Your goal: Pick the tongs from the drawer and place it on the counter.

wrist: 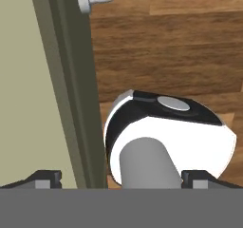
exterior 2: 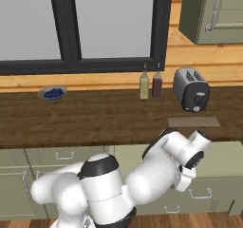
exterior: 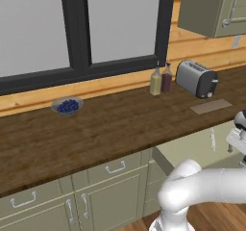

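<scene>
Hand view | jaws spread wide, nothing held | drawer (wrist: pixel 28 103) wall alongside | no readable writing

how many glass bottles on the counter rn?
2. A yellowish bottle and a dark red bottle stand side by side at the back of the counter, under the window and just left of the toaster. Nothing appears to hide others.
</scene>
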You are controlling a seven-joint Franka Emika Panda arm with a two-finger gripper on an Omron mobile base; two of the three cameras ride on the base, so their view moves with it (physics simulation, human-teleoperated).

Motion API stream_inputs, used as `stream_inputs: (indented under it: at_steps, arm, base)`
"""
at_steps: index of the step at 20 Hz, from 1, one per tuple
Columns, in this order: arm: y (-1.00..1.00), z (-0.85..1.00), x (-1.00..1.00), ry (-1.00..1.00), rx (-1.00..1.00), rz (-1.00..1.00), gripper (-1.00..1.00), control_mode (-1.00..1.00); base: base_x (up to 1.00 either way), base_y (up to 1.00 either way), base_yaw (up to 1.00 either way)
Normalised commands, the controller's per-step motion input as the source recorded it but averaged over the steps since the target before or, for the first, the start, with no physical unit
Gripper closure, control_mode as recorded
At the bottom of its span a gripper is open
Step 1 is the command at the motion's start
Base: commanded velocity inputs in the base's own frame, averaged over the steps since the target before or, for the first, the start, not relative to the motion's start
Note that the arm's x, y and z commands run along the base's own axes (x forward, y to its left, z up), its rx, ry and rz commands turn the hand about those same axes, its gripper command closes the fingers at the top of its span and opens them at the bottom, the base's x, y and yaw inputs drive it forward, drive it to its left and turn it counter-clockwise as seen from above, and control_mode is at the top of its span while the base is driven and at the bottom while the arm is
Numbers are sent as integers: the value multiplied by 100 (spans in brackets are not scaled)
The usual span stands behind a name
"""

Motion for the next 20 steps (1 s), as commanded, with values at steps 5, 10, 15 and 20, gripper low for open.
stream_inputs:
  at_steps: [5,10,15,20]
  arm:
    - [0,-32,21,-1,-4,0,-100,-100]
    - [0,-31,6,0,-3,0,-100,-100]
    - [-3,-40,-20,2,-5,0,-100,-100]
    - [-21,-33,-97,8,0,0,-100,-100]
  base:
    - [0,0,0]
    - [0,0,0]
    - [0,0,0]
    - [0,0,0]
